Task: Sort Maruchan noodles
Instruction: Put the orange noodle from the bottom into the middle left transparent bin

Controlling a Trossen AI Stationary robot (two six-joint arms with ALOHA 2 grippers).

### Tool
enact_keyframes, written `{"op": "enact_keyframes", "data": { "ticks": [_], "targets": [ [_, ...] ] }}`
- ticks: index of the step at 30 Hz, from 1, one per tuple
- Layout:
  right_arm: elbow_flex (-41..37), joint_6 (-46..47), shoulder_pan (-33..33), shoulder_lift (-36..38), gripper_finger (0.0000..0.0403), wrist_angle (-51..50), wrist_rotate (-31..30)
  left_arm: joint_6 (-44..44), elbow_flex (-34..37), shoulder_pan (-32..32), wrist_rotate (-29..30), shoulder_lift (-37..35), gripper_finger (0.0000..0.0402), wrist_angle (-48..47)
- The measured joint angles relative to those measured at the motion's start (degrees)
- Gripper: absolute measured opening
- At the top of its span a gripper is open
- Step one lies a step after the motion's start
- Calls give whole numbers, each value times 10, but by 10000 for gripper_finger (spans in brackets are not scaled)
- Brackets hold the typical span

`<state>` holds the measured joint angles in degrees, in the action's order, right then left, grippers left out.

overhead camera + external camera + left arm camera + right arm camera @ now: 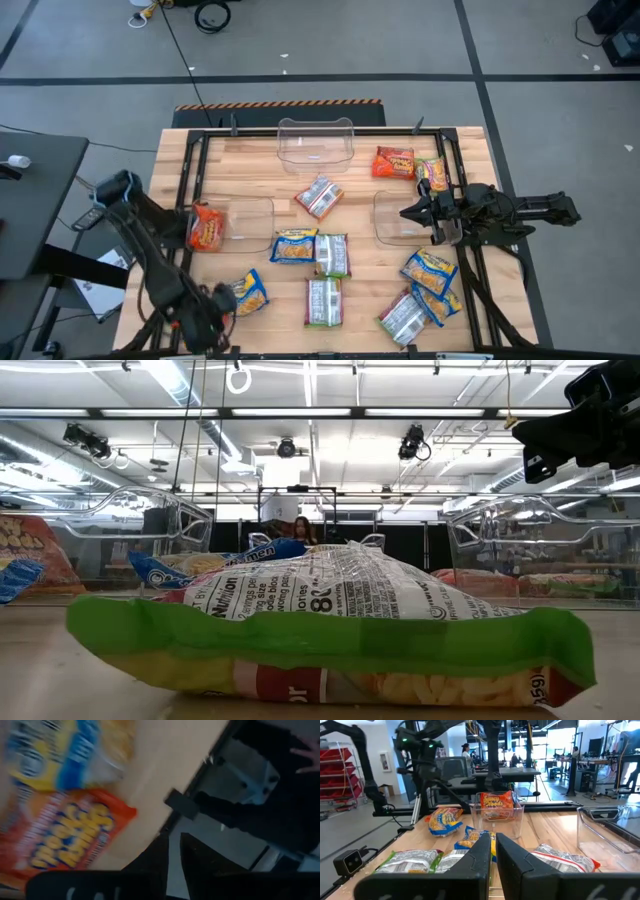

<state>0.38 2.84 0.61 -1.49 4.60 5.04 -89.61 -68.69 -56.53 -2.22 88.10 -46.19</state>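
Observation:
Maruchan packets lie scattered flat on the wooden table. Near the far right are an orange one (394, 161) and a pink-green one (432, 172). In the middle lie a silver-white one (320, 196), a blue-yellow one (295, 246) and two silver-green ones (332, 254) (323, 300). Several more lie near right (430, 272). An orange packet (207, 228) sits in the left bin. My left gripper (215, 305) is slightly open at the near left, beside a blue-yellow packet (248, 293). My right gripper (412, 213) hovers shut over the right bin, holding nothing.
Three clear plastic bins stand on the table: left (250, 222), far middle (316, 140) and right (392, 225). A black frame rail (200, 170) runs round the tabletop. A silver-green packet (330, 620) fills the low view. A person's hand (306, 755) shows beyond the table.

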Motion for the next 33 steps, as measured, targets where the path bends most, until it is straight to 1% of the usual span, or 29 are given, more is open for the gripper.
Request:
{"op": "enact_keyframes", "data": {
  "ticks": [4,10,12,15,17,21,27,30,33],
  "targets": [
    [0,0,0,0,34,0,0,16,-57,-21,-10,61,34,-13],
    [0,0,0,0,34,0,0,50,-127,-59,-15,142,29,-88],
    [0,0,0,0,34,0,0,65,-139,-74,-15,158,29,-144],
    [0,0,0,0,34,0,0,67,-140,-97,-13,173,30,-225],
    [0,0,0,0,34,0,0,81,-140,-111,-11,177,37,-241],
    [0,0,0,0,34,0,0,122,-134,-136,16,178,75,-231],
    [0,0,0,0,34,0,0,165,-134,-182,87,179,164,-219],
    [0,0,0,0,34,0,0,172,-134,-190,95,188,201,-230],
    [0,0,0,0,34,0,0,157,-134,-183,95,205,215,-241]
  ]
}}
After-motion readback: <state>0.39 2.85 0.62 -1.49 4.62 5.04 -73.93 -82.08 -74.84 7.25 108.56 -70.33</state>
